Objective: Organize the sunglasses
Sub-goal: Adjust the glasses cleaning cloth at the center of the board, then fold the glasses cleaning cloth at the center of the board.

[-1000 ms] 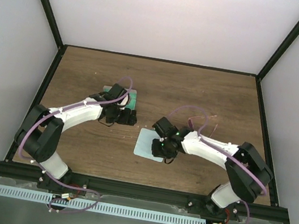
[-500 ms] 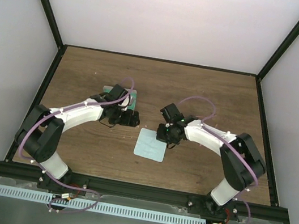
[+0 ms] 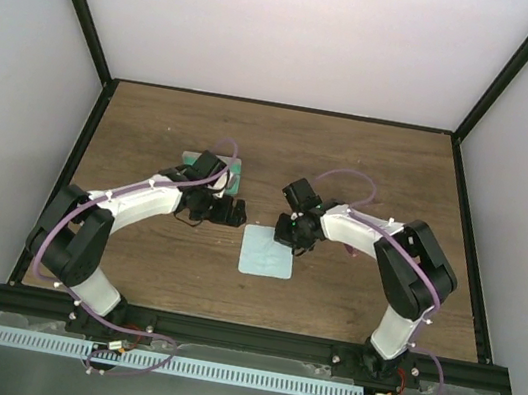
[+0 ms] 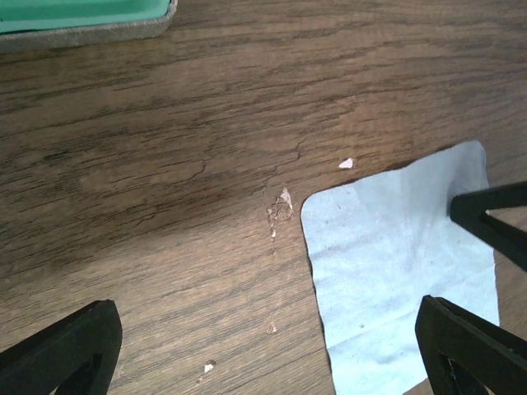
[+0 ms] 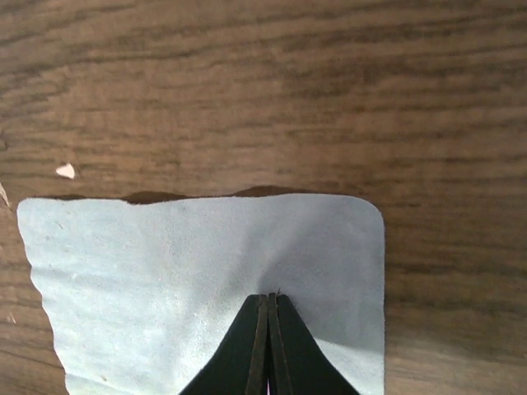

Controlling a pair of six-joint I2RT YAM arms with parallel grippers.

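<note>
Right tool [image 5: 268, 298] clenched, seemingly pinching blue cloth [image 5: 165, 271], left tool [image 4: 265, 329] spread wide, empty.

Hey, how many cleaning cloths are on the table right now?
1: the light blue cloth lies mid-table, pinched by the shut right gripper. No other shows.

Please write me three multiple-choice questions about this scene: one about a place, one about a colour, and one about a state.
1. The cloth lies: A on an arm; B on the table; C against the back wall.
2. The inside of the case is: A green; B red; C yellow.
3. The right gripper is: A wide open; B out of view; C shut.

Key:
1. B, the cloth rests on the wood.
2. A, green lining shows in the left wrist view.
3. C, its jaws meet, pinching the cloth.
</note>
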